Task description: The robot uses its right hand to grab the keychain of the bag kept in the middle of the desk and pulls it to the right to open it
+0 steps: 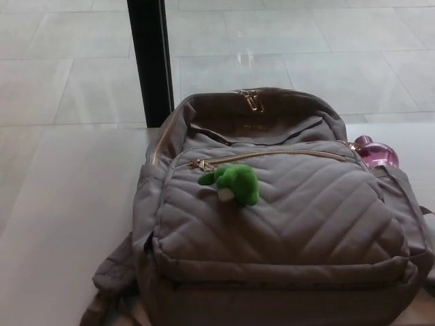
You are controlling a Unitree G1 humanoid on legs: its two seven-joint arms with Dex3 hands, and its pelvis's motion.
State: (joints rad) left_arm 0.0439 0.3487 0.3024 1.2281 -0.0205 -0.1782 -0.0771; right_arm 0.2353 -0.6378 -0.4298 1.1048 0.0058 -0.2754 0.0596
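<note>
Backpack (285,224) fills the middle and near part of the head view, lying on a pale desk (68,204) with its quilted grey-brown front turned up and its top end pointing to the far side. Stitched chevron lines run across the front pocket. A gold zipper (272,155) crosses the upper edge of that pocket from left to right, and it looks closed along the whole length that shows. At the zipper's left end hangs the keychain (233,183), a small bright green plush figure with a touch of white on its underside; it rests on the fabric just near of the zipper line, left of the bag's middle. Further back, at the far top of the bag, a pair of gold pulls (251,100) sits on the main compartment's zipper. A pink, rounded, glossy object (377,153) shows at the bag's right side, partly hidden behind the fabric. A dark strap (112,275) trails off the bag's near left corner. A black upright post (151,61) stands beyond the desk on the far left, with a light tiled floor (306,54) behind it. Neither robot hand appears, so their fingers cannot be told.
</note>
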